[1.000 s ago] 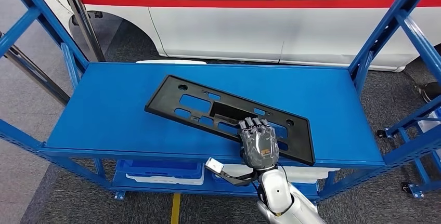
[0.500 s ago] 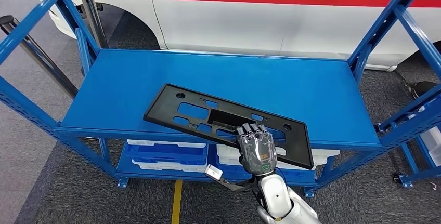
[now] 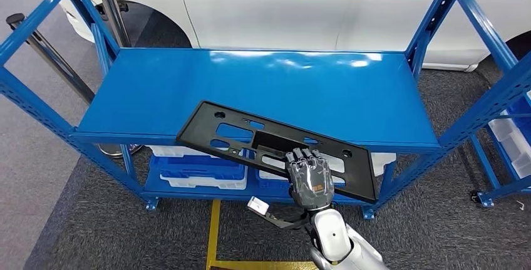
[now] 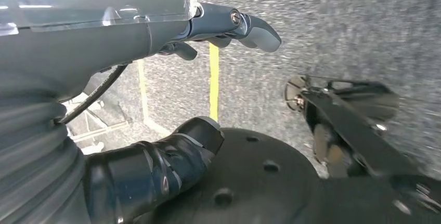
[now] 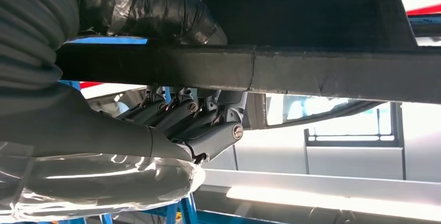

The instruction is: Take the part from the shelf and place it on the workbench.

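We find the long flat black plastic panel with rectangular cut-outs and round holes held by the right hand near its right end. The fingers lie pressed together over the panel's near edge. In the right wrist view the thumb, wrapped in dark tape, presses one face of the panel while the fingers curl against the other, so the edge is pinched between them.

The panel is tilted. Its far left corner overlaps the front edge of the blue painted metal shelf, and the rest of it stands out in front of the shelf, over the grey carpeted floor. We cannot tell whether that corner touches the shelf. The near edge of the panel is partly hidden by the hand.

The left hand hangs over speckled carpet, its fingers apart from the thumb and holding nothing.

Behind the shelf stands a white vehicle with a red stripe, cut off at the top. White and blue trays on the lower level are partly covered by the panel.
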Action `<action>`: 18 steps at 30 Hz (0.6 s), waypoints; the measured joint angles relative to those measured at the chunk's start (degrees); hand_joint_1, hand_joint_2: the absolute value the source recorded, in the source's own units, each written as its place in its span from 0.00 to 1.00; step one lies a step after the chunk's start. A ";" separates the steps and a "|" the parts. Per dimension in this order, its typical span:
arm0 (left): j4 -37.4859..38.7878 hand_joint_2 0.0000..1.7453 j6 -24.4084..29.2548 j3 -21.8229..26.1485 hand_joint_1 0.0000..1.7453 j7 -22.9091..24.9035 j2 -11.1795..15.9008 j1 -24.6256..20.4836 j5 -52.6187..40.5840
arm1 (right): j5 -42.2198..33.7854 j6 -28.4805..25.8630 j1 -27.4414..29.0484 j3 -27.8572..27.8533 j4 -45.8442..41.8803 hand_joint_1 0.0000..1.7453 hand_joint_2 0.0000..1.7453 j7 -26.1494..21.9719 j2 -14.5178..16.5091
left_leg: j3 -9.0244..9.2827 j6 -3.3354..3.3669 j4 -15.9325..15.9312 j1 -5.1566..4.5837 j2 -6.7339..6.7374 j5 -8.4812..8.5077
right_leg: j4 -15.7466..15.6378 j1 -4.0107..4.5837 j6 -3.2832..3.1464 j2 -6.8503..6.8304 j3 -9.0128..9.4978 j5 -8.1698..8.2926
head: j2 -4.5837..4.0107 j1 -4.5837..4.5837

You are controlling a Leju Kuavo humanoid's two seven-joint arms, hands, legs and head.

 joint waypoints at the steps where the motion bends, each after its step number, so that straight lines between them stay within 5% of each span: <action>1: 0.01 1.00 -0.01 -0.01 0.00 0.00 0.01 -0.04 0.00 | 0.00 -0.01 0.02 0.00 0.01 1.00 1.00 0.05 0.00 | 3.01 0.14 -3.70 0.00 -0.01 1.02 | 0.30 0.01 0.16 0.01 -0.82 0.52 | 0.00 -0.01; 4: 0.02 1.00 -0.10 -0.02 0.00 0.00 0.03 -0.26 0.00 | 0.00 -0.03 0.04 0.00 -0.01 1.00 1.00 0.30 -0.04 | 10.16 0.91 -14.43 -0.34 -0.15 -0.12 | 0.76 0.17 0.98 -0.01 -2.06 2.06 | 0.00 0.02; 7: 0.02 1.00 -0.42 -0.04 0.00 0.00 0.02 -0.31 -0.01 | 0.00 -0.03 0.10 0.08 0.01 1.00 1.00 0.50 -0.12 | 9.72 2.08 -15.65 -0.33 -0.03 0.83 | 0.50 0.13 2.01 0.04 -2.33 2.88 | 0.00 0.02; 9: 0.02 1.00 -0.71 -0.05 0.00 0.00 0.02 -0.36 -0.02 | 0.00 -0.02 0.16 0.15 0.03 1.00 1.00 0.64 -0.23 | 8.45 3.00 -15.88 -0.08 0.32 2.34 | 3.02 0.03 2.57 0.26 -3.37 -0.82 | 0.00 0.06; 11: 0.03 1.00 -0.87 -0.05 0.00 0.00 0.04 -0.42 -0.03 | 0.00 -0.03 0.25 0.20 0.04 1.00 1.00 0.71 -0.32 | 6.66 3.45 -15.76 -0.11 0.50 3.80 | 9.89 -0.21 3.00 0.35 -5.11 -7.06 | 0.00 0.04; 13: 0.04 1.00 -0.92 -0.05 0.00 0.01 0.05 -0.41 -0.04 | 0.00 -0.03 0.42 0.27 0.07 1.00 1.00 0.70 -0.34 | 4.61 3.36 -15.47 -0.18 0.53 5.28 | 16.50 -0.38 3.33 0.34 -5.74 -9.20 | 0.00 0.04; 15: 0.04 1.00 -0.93 -0.05 0.00 0.02 0.05 -0.41 -0.04 | 0.00 -0.02 0.56 0.32 0.08 1.00 1.00 0.69 -0.34 | 2.59 3.07 -14.95 -0.18 0.55 6.44 | 16.19 -0.53 3.40 0.33 -2.95 -6.60 | 0.00 0.03; 16: 0.04 1.00 -0.93 -0.05 0.00 0.02 0.04 -0.42 -0.04 | 0.00 -0.03 0.57 0.33 0.07 1.00 1.00 0.69 -0.34 | 1.75 2.88 -14.58 -0.17 0.54 6.88 | 13.00 -0.61 3.35 0.33 -0.03 -5.43 | 0.00 0.03; 18: 0.04 1.00 -0.93 -0.06 0.00 0.02 0.04 -0.45 -0.04 | 0.00 -0.04 0.52 0.33 0.02 1.00 1.00 0.68 -0.32 | 0.52 2.30 -13.88 -0.31 0.48 7.64 | 4.69 -0.50 2.91 0.44 6.14 -6.10 | 0.00 0.00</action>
